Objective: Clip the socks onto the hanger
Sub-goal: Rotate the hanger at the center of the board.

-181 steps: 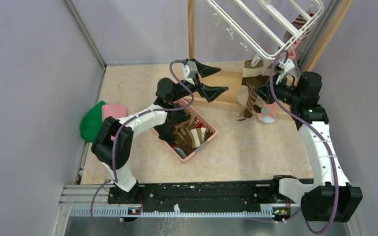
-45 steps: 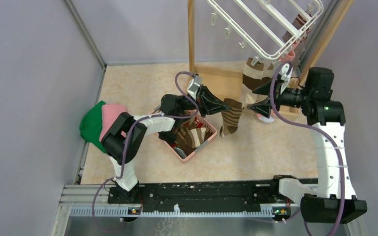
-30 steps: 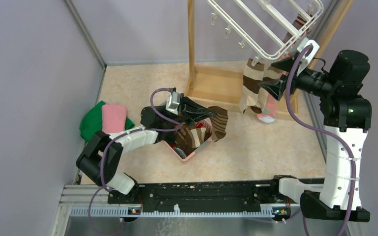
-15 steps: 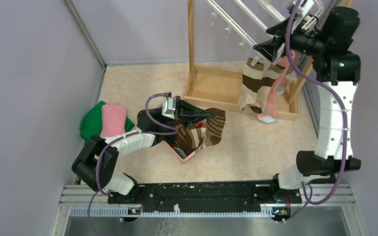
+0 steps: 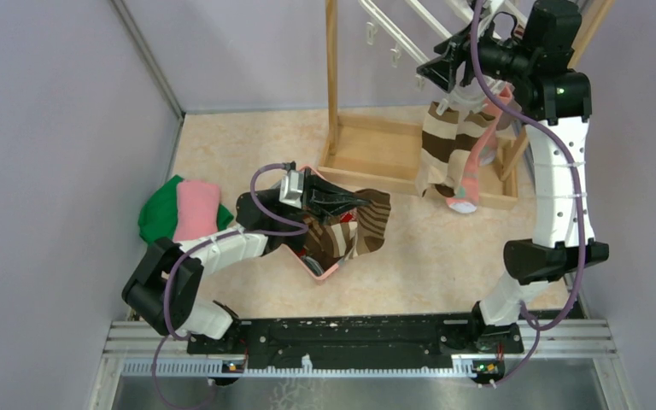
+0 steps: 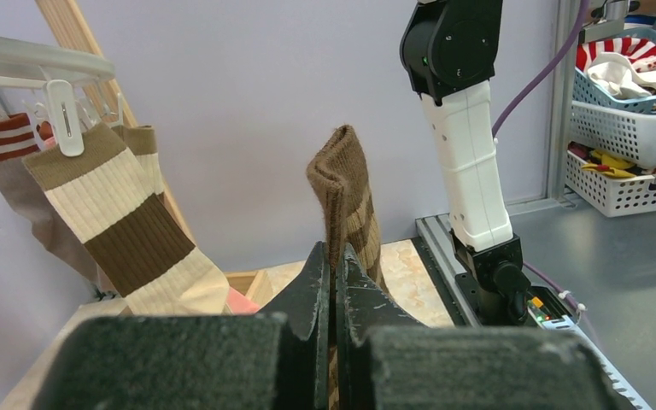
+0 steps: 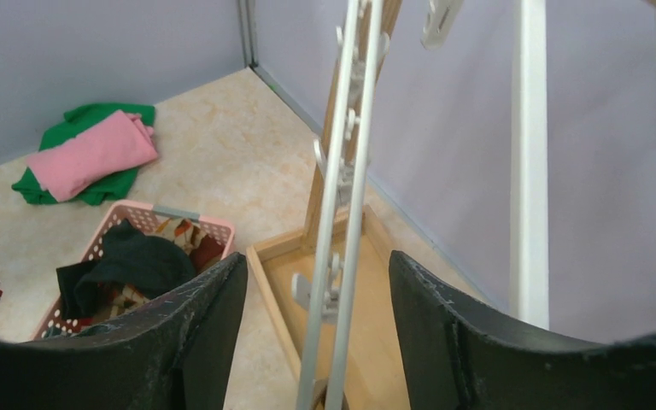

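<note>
- Hanger: white frame, slung from the wooden stand above the far right corner of the surface.
- Striped sock: cream and brown, clipped by its cuff and hanging free. Done.
- Grey sock: red-banded cuff, hanging behind the striped one. Counts as done, though its clip is not clearly seen.
- Pink sock: hangs at the striped sock's right side, toe near the stand's base. Appears hung.
- Brown sock: pinched at mid-length in the shut left end effector, cuff standing up above the fingers. It is held over the middle of the surface, well apart from the hanger. Not yet clipped.
- Right end effector: raised to the hanger with jaws apart, a hanger rail running between them. Nothing is gripped.
- Basket: pink, at mid-surface. It holds a black sock and at least one patterned piece (exact count cannot be told).
- Cloths: green and pink, folded at the left edge. Not part of the job.
- Progress, as judged: about three socks up, one in hand, several left in the basket. Roughly the middle of the task.
</note>
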### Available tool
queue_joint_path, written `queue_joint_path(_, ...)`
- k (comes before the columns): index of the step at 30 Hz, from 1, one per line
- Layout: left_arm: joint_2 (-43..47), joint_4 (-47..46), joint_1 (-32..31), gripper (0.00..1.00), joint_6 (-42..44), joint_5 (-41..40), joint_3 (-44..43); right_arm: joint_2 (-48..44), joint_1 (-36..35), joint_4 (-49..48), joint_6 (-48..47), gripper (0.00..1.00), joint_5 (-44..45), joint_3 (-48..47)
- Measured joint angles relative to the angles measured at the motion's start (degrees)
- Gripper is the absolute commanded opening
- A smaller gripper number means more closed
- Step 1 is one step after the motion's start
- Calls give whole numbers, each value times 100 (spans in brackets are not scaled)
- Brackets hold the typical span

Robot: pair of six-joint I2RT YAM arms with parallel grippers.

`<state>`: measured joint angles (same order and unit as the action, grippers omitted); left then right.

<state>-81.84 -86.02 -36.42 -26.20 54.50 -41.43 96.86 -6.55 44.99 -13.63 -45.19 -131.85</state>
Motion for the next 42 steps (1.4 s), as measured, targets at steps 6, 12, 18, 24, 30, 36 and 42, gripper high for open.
queue_joint_path(6,24,44,0,0,0,0,70,125,-195,-39,-7,56,-7,-232)
queue_joint_path(12,114,70,0,0,0,2,81,354,-229,4,-15,56,52,-374)
queue_joint_path(18,127,74,0,0,0,4,83,525,-262,144,-94,44,114,-627)
queue_joint_path(24,205,122,0,0,2,4,85,531,-293,284,-391,27,153,-669)
queue_joint_path(30,223,160,-11,0,2,4,85,483,-284,531,-769,19,267,-664)
queue_joint_path(36,223,179,-28,0,2,7,85,264,-227,857,-1196,18,210,-651)
queue_joint_path(42,223,197,-39,0,2,7,85,44,192,1091,-1460,21,-251,-651)
